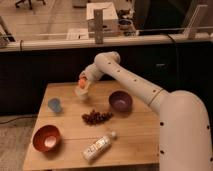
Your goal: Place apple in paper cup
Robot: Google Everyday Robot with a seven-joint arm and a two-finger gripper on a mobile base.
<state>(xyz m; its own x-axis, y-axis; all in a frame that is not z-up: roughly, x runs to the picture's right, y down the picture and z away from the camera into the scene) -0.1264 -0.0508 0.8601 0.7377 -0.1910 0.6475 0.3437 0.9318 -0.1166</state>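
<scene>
You've got the small round orange-yellow apple pinched in the gripper right over what looks like the cream-white tapered paper cup mid-table, so next you just lower and let go.

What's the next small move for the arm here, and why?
Probably lower a little and release. The gripper holds the small orange-yellow apple right above the cream-white paper cup at the table's far edge, so a short descent should seat the fruit in the cup's mouth.
</scene>
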